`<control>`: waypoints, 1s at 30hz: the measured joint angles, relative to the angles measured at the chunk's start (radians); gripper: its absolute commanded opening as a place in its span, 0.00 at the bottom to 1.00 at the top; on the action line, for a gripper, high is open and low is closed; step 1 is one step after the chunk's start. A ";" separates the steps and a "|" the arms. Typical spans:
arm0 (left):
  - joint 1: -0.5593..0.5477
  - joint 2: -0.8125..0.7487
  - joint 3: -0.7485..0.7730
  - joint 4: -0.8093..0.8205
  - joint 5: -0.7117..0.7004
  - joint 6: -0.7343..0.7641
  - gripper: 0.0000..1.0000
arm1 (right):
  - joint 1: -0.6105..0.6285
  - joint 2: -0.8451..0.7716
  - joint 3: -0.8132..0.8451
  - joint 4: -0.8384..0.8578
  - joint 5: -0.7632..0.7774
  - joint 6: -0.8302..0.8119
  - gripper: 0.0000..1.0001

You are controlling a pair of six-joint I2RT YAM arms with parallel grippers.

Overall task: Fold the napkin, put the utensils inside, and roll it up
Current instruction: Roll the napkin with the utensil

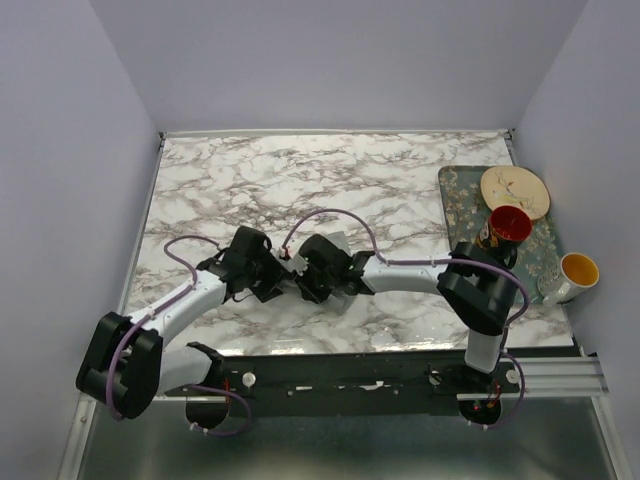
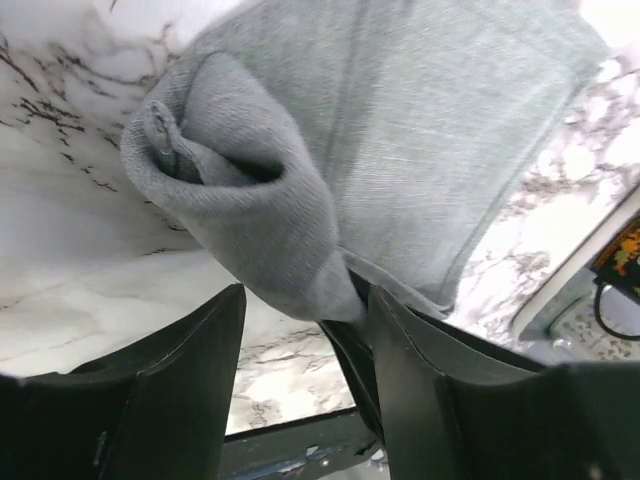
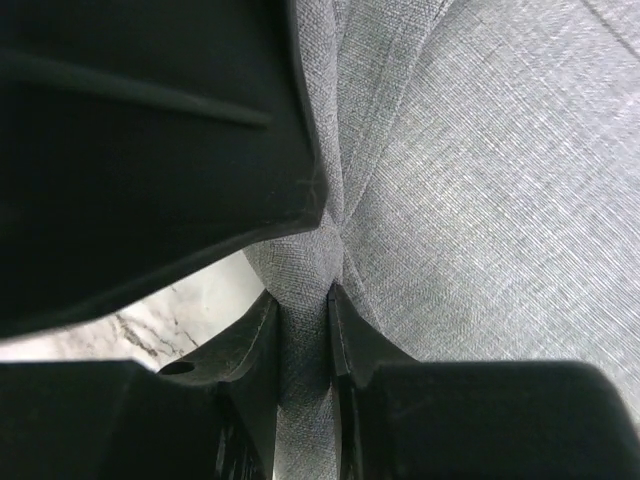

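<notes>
Right wrist view: the right gripper [image 3: 300,300] has its two fingers pinched tight on a narrow fold of the napkin [image 3: 500,180], and cloth fills the right side of the shot, with a big black part of the other gripper across the upper left. On the left wrist cam, the left gripper [image 2: 305,300] has its fingers standing well apart. A rolled-over lump of the grey-green cloth dips into the gap against the finger on the right of the shot, not squeezed as far as I can see. The rest of the cloth spreads away over the marble table [image 2: 70,250]. From the top, both grippers meet nose to nose near the front middle of the table and hide nearly all the napkin. Over at the right edge sits the floral tray [image 1: 455,190] with a plate [image 1: 515,190] and a red cup [image 1: 508,225] on it, and a yellow-lined mug [image 1: 575,272] at its near corner.
</notes>
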 measured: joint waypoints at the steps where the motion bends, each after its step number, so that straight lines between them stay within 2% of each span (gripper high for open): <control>1: 0.000 -0.018 0.006 -0.010 -0.005 0.015 0.63 | -0.015 0.003 0.005 -0.005 -0.042 0.001 0.06; 8: 0.004 -0.078 0.032 -0.036 -0.021 0.073 0.66 | -0.171 0.059 0.005 0.047 -0.462 0.090 0.08; 16: 0.003 -0.069 0.031 -0.044 -0.013 0.071 0.67 | -0.271 0.158 -0.010 0.134 -0.826 0.236 0.13; 23: -0.034 -0.010 0.032 -0.071 0.005 0.032 0.65 | -0.316 0.242 -0.010 0.166 -1.004 0.349 0.13; 30: -0.076 -0.082 0.032 -0.142 0.006 -0.018 0.64 | -0.336 0.282 0.008 0.165 -1.061 0.395 0.10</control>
